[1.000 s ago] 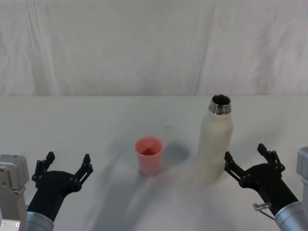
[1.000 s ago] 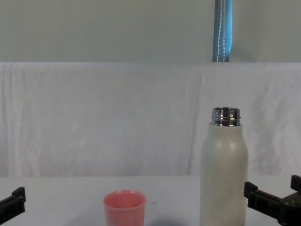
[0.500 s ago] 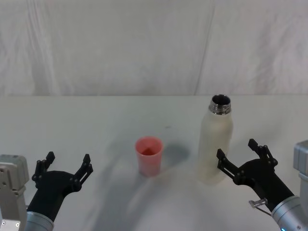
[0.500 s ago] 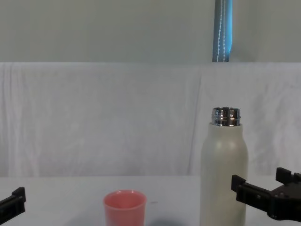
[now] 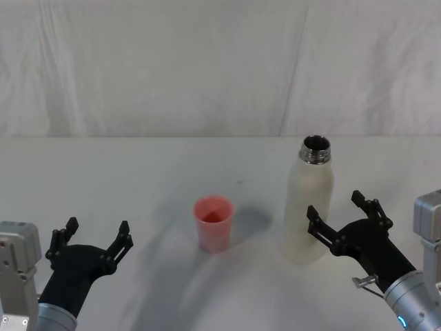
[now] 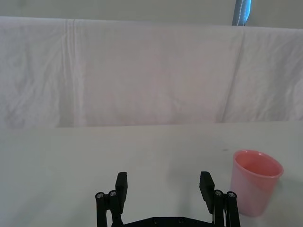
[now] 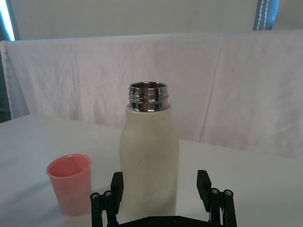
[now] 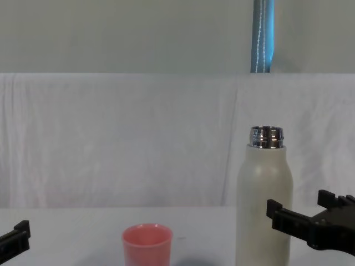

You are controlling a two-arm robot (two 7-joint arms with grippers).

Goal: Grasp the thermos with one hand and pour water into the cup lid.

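The thermos [image 5: 309, 205] stood upright and uncapped on the surface [image 5: 138, 179], right of the cup lid [image 5: 213, 223]. The right gripper [image 5: 343, 223], fingers apart, sat beside its lower body: approach step. Next: straddle, close, lift, tilt. The left gripper [image 5: 94, 243] idled, fingers apart.

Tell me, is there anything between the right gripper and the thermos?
Nothing visible. The right gripper is open beside the thermos, its fingers not yet around the lower body with only bare table around. The cup lid stands apart, toward the robot's left.
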